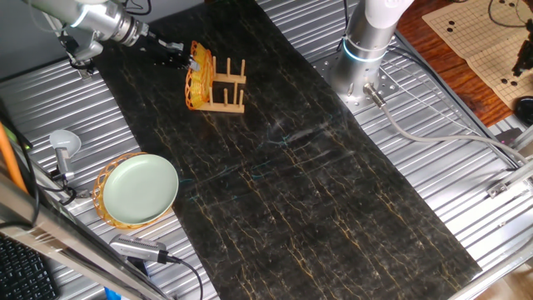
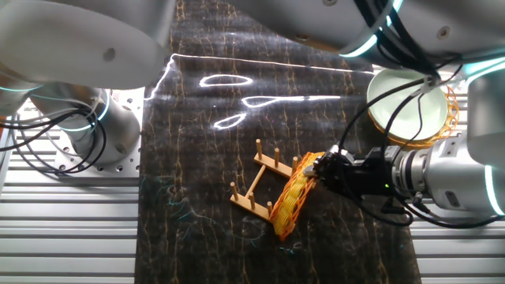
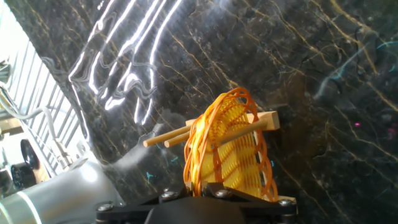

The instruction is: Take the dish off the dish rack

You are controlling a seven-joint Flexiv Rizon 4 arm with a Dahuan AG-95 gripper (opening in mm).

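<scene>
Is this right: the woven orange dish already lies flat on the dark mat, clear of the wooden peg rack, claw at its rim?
Not flat or clear: the woven orange dish stands on edge in the wooden peg rack, as the fixed views show. The claw is at its rim.

You see a dark marble-patterned mat [image 1: 316, 192] with gold veins beneath the hand; ribbed metal tabletop [image 1: 466, 158] flanks it either side; bright light glare [image 2: 260, 99] streaks the mat beyond the hand.
</scene>
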